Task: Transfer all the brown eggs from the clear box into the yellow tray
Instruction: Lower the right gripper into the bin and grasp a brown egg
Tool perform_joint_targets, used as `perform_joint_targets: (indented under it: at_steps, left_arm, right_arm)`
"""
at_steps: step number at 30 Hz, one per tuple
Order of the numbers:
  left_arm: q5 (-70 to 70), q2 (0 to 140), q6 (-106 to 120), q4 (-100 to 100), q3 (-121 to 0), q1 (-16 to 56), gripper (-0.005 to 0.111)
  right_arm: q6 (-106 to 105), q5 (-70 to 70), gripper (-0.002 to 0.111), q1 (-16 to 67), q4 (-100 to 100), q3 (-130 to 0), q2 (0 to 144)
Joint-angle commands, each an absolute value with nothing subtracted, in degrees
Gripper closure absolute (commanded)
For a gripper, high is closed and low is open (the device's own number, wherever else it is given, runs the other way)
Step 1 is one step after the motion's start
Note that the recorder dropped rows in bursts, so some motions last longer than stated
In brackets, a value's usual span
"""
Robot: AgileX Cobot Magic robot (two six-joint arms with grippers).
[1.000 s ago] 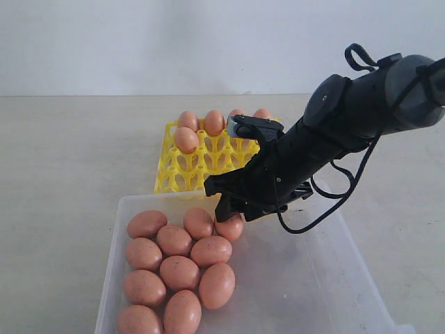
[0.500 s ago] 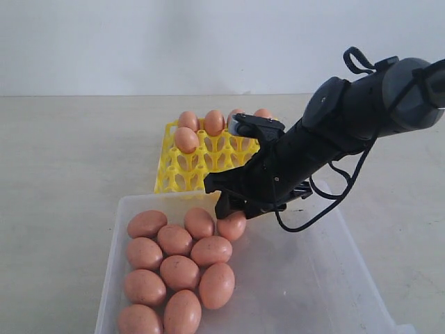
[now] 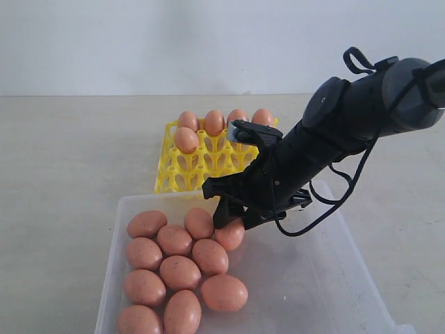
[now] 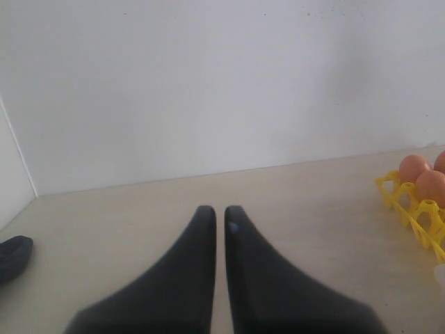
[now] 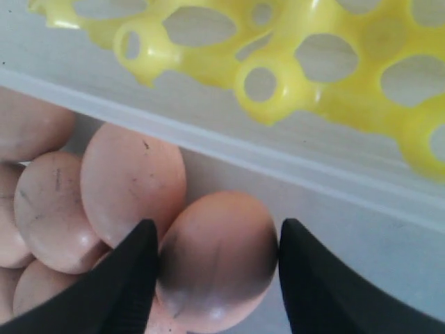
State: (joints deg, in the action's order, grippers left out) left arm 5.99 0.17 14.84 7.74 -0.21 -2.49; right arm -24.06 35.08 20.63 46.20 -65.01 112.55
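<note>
Starting at the left, the left gripper (image 4: 217, 212) is held well above the table (image 4: 104, 229), away from the work. Its fingers (image 4: 195, 278) are closed almost tight and nothing is held, likely so it is out of the way. Eleven brown eggs (image 3: 179, 272) are seen in the clear box (image 3: 109, 278), all bunched at its left side and touching, so they are stopped from rolling. Just behind the box the yellow tray (image 3: 201, 167) is set, near enough for a short trip. Five eggs are seated there, four along the far row and one in the next row, each held up by its own cup. The far cups are probably filled first so that no seated egg must be reached over. At the right edge of the bunch, the right gripper (image 3: 233, 221) is found down inside the box. Its fingers are part open, one pressed on each side of the outer egg (image 5: 215, 257), which lies low in the box against its neighbour. This egg is likely picked because room is found beside it for a finger.
</note>
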Motion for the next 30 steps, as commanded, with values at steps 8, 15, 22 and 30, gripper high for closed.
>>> perform_joint_targets:
  at_steps: [8, 15, 22, 30]
  left_arm:
    - [5.8, 0.0, 15.0, 7.9, 0.0, -2.1, 0.103]
    - [5.8, 0.0, 15.0, 7.9, 0.0, -2.1, 0.103]
    - [5.8, 0.0, 15.0, 7.9, 0.0, -2.1, 0.103]
    - [5.7, 0.0, 15.0, 7.9, 0.0, -2.1, 0.103]
  right_arm:
    - [-25.5, 35.5, 0.064, 20.5, 45.9, -65.4, 112.7]
    - [-26.5, 35.1, 0.064, 20.5, 45.8, -65.4, 112.7]
    - [-26.7, 37.3, 0.063, 20.5, 45.7, -65.4, 112.7]
    - [-30.4, 35.5, 0.037, 20.5, 45.6, -65.4, 112.7]
